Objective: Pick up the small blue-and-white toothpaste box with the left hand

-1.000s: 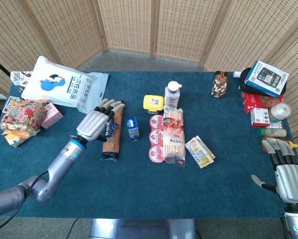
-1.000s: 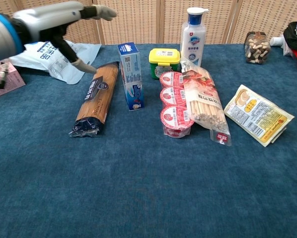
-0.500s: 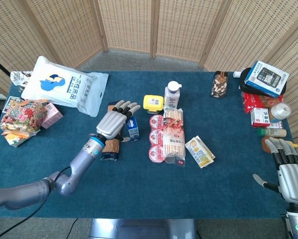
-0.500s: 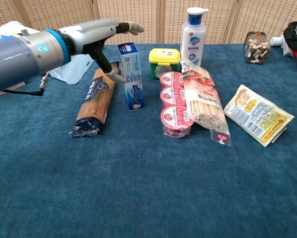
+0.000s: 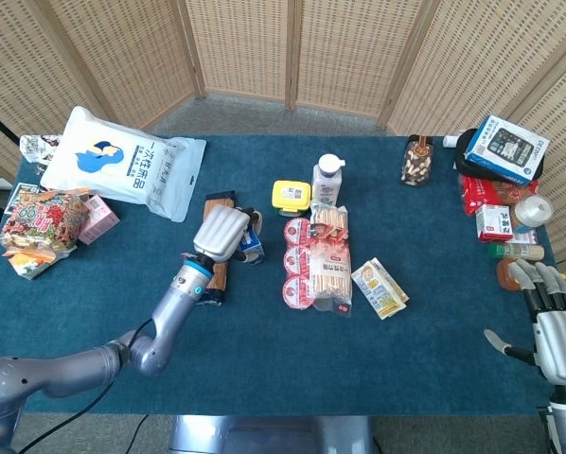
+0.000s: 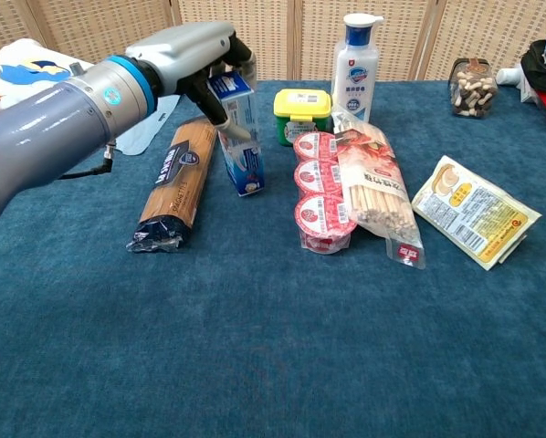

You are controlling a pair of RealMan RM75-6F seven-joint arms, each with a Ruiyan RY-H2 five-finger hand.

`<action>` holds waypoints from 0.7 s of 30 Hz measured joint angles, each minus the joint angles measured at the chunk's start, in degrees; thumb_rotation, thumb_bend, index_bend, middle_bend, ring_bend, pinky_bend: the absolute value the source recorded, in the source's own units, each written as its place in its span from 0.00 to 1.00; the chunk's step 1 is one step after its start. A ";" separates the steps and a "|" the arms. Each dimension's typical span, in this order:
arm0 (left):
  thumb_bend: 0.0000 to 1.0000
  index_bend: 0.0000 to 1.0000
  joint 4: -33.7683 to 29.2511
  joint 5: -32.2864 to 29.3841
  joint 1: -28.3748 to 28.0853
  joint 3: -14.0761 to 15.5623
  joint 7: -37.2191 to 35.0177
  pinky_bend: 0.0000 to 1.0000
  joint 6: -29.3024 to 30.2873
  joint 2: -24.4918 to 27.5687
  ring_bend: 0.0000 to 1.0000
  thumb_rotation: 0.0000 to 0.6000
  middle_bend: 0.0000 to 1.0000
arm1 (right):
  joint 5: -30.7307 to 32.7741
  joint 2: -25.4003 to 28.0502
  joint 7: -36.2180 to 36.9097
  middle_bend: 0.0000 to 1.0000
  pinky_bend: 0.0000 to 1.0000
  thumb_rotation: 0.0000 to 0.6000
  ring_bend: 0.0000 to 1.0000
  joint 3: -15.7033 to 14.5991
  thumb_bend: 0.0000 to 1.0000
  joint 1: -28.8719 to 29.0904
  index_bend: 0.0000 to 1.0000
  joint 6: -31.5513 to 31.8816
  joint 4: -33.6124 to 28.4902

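Left hand closing on the toothpaste box

Head view: my left hand (image 5: 221,232) has slid right over the pasta packet (image 5: 213,274) and now covers the box (image 5: 252,248), centre-left. Right hand (image 5: 557,326) idles open, lower right.
Chest view: upper left, fingers (image 6: 243,57) wrap the box (image 6: 239,137), now tilted; the grasp looks made, so lifting comes next.
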 measured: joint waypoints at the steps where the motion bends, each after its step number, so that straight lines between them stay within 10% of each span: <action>1: 0.10 0.76 -0.86 0.13 0.20 -0.11 0.02 0.93 0.50 0.51 0.81 1.00 0.84 | -0.08 -0.02 -0.10 0.00 0.00 1.00 0.00 -0.03 0.00 0.00 0.00 0.02 -0.03; 21: 0.10 0.75 -36.28 -1.78 5.60 -9.20 9.82 0.93 11.75 25.67 0.81 1.00 0.84 | -1.35 -0.15 -2.28 0.00 0.00 1.00 0.00 -0.55 0.00 -0.30 0.00 0.73 -1.12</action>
